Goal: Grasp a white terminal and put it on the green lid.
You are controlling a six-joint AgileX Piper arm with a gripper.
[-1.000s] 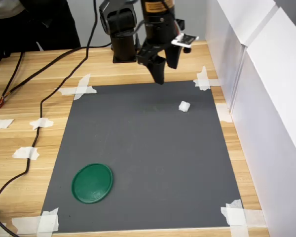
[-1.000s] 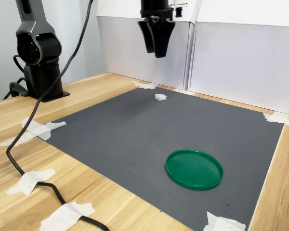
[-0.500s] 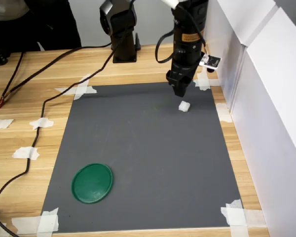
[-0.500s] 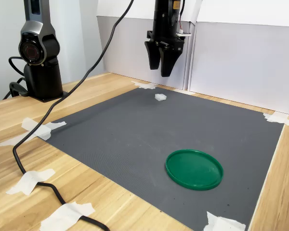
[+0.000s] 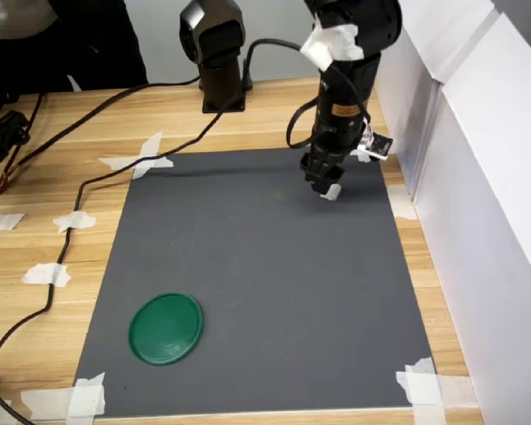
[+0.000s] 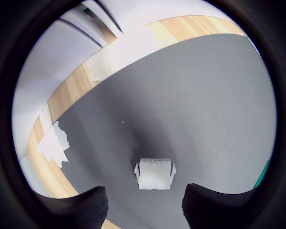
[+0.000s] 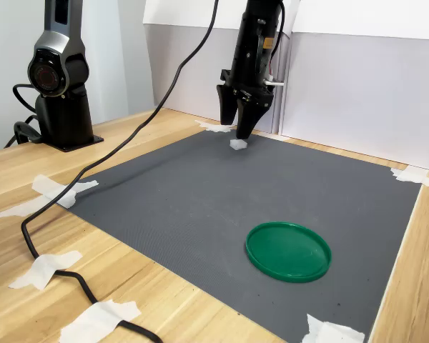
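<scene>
Near the mat's (image 5: 248,292) far corner by the white wall, your claw (image 6: 144,206) hangs spread wide over the white terminal (image 6: 155,173); lower, then close. The green lid (image 5: 165,328) waits near the opposite corner.

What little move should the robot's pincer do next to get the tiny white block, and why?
Probably go straight down a little, then close. The pincer hangs open just above the tiny white blocky plastic terminal, which lies on the dark grey mat between the two black fingertips in the wrist view, not yet gripped.
</scene>
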